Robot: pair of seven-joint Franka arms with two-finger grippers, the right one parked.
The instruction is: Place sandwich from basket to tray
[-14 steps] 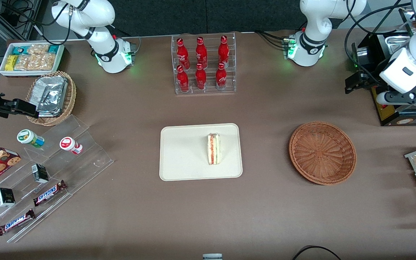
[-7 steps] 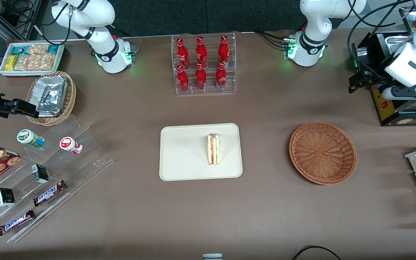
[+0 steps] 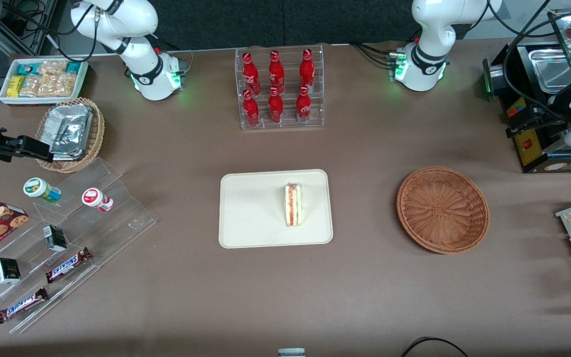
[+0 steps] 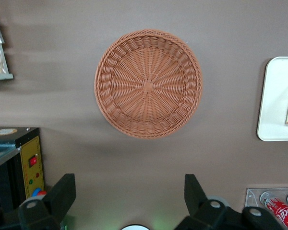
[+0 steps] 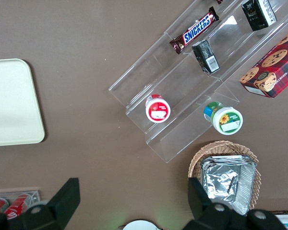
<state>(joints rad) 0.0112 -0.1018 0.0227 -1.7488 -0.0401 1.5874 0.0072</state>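
Front view has the sandwich (image 3: pixel 294 204) sitting on the tray (image 3: pixel 251 213), standing on one edge with the red and green filling facing up, over toward the basket's end of the tray. So it's already out of the basket (image 3: pixel 442 209), which sits on the brown worktop (image 3: pixel 365 287) beside the tray, toward the working arm's end, with nothing in it but its own weave.

The pincer (image 4: pixel 127 194) is up high and well away from both of them, near the black machine (image 3: pixel 533 114) at the working arm's end of the worktop. In the left wrist view its two dark fingers (image 4: pixel 62 194) are spread wide apart with nothing between them, just bare worktop showing through the gap. That same view looks straight down on the basket, and you can catch the rounded corner of the tray with a sliver of the sandwich on it at the edge of the shot.

Other stuff around: a clear rack of red bottles (image 3: pixel 278 89) farther from the front camera than the tray, roughly in line with it. Down at the parked arm's end there's a clear stepped display (image 3: pixel 67 243) with Snickers bars (image 3: pixel 67 264) and little cartons, plus a lighter wicker basket with foil packets (image 3: pixel 70 131) and a white bin of snacks (image 3: pixel 42 79).
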